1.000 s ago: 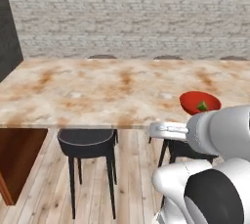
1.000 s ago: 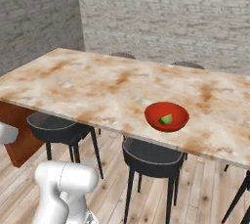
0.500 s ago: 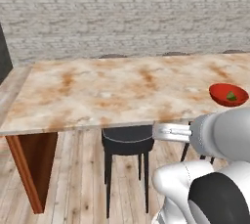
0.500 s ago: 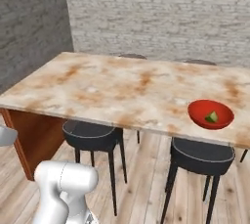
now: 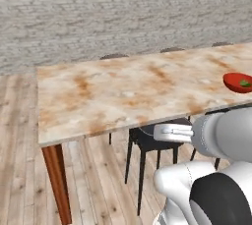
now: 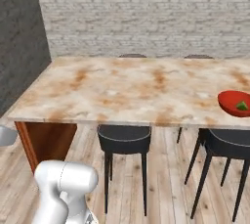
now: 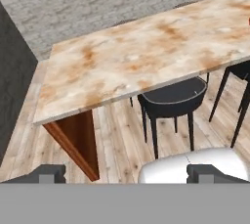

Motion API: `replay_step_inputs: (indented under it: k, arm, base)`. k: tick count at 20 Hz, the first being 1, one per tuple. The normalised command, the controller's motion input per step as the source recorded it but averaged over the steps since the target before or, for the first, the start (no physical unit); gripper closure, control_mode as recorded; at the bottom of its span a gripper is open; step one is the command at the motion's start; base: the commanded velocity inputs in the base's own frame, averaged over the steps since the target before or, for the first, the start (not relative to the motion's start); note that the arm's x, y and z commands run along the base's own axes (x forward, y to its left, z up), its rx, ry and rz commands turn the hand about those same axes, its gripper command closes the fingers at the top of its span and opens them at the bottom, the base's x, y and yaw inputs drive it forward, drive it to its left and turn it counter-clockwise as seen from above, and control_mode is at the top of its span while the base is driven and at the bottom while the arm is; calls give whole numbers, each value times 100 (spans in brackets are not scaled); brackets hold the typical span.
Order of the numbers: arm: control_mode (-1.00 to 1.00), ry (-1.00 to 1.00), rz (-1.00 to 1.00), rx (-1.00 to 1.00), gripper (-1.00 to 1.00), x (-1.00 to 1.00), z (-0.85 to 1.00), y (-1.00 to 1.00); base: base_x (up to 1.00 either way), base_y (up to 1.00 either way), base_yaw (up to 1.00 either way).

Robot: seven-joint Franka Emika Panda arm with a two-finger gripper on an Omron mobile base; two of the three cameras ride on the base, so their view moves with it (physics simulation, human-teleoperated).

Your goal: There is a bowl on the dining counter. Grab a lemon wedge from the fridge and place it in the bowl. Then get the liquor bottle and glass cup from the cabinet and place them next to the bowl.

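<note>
The claw (image 7: 126, 173) shows in the hand view as two small dark fingertips (image 7: 48, 173) set far apart at the bottom edge, with nothing between them: jaws wide, empty.

Ahead of and above the claw stretches a long marble-patterned table (image 7: 132, 61) in beige and rust tones, with a reddish-brown wooden end panel (image 7: 75, 142) below its near corner. A round black stool (image 7: 172, 100) on thin dark legs stands tucked partly under the table edge, just beyond the claw.

The shallow red bowl (image 6: 235, 102) sits on the table well apart from the claw, off toward the far right end of the table top, close to the near edge. A small green lemon wedge (image 6: 241, 105) lies inside it. In the left base view the same bowl (image 5: 238, 82) is cut by the right border, with the wedge (image 5: 245, 84) visible in it.

A second black stool (image 6: 228, 142) stands under the table below the bowl. The floor is light wooden planking (image 6: 166, 193); a pale grey brick wall (image 6: 146, 12) runs behind the table.
</note>
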Motion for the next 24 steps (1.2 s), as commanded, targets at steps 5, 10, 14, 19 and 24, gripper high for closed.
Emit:
replay_step_inputs:
  k: [5, 10, 14, 19, 24]
  arm:
    - [100, 0, 0, 0, -100, 0, 0, 0]
    - [100, 0, 0, 0, -100, 0, 0, 0]
    - [100, 0, 0, 0, -100, 0, 0, 0]
    - [100, 0, 0, 0, -100, 0, 0, 0]
    - [100, 0, 0, 0, -100, 0, 0, 0]
  base:
    - [0, 100, -36]
    - [0, 100, -35]
    - [0, 100, -35]
    - [6, 100, -37]
    - [32, 100, -39]
